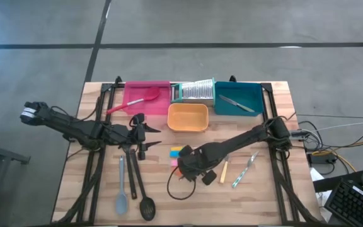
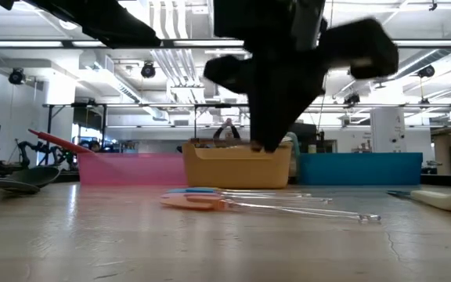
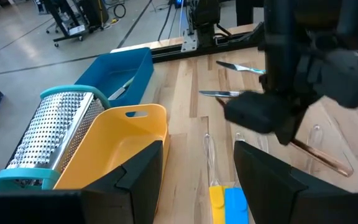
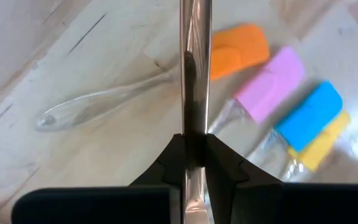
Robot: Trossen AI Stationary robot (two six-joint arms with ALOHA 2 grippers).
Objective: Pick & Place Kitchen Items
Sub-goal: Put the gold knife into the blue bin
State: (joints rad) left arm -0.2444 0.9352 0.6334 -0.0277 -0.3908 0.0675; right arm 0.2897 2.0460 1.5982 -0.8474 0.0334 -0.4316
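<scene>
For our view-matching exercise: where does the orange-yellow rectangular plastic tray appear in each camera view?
High view: orange-yellow rectangular plastic tray at centre, below-left of the teal rectangular plastic tray.
Low view: tray at centre.
Left wrist view: tray at lower left.
Right wrist view: not in it.
Shared landmark: the teal tray beside it.

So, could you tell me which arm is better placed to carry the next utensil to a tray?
Right, probably. The right gripper is shut on a slim shiny metal handle; the left gripper hangs open and empty near the orange plastic tray.
</scene>
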